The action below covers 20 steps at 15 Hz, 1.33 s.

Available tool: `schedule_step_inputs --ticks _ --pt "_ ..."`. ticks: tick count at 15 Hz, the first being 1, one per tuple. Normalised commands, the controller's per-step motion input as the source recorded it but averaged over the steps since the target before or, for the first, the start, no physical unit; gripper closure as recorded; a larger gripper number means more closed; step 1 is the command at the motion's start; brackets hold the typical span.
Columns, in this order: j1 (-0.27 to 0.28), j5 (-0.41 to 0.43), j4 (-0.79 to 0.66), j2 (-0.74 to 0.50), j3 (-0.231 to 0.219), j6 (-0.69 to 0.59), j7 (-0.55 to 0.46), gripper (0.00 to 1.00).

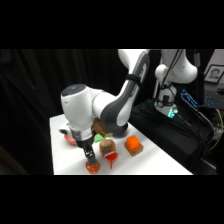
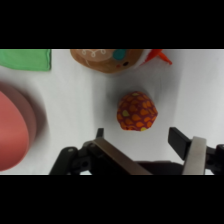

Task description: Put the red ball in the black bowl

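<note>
Two views give us the same moment, and we read the wrist view from left to right. At nine o'clock sits the pink-red bowl [image 2: 12, 127], with nothing visible in the part we see. At eleven o'clock lies a green piece [image 2: 25, 59]. At twelve o'clock is a brown speckled toy [image 2: 105, 59] with a red funnel-shaped piece [image 2: 159, 55] beside it. Just right of centre rests the red ball [image 2: 137, 111] on the white table [image 2: 75, 100]. Our gripper [image 2: 140, 137] hangs at six o'clock with its fingers spread wide, apart from the ball, which we judge is to straddle it for a grasp. We find the black bowl only in the side view, partly behind the arm. Beside the toy, the side view adds an orange block [image 1: 133, 145].
</note>
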Motion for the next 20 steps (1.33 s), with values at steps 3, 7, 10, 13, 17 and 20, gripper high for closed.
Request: schedule_step_inputs --ticks 3,7,10,13,17,20 --pt "0.153 -0.128 0.28 0.26 -0.133 0.10 0.23 0.00" --pt "0.102 -0.094 0.24 0.20 -0.102 0.07 0.19 0.00" --pt "0.060 -0.064 0.18 0.16 -0.072 0.04 0.13 0.00" --pt "0.045 -0.044 0.18 0.13 -0.047 0.02 0.09 0.13" --pt "0.048 -0.042 0.16 0.09 -0.039 -0.01 0.07 0.52" --pt "0.046 -0.052 0.14 0.05 -0.045 -0.04 0.05 0.76"
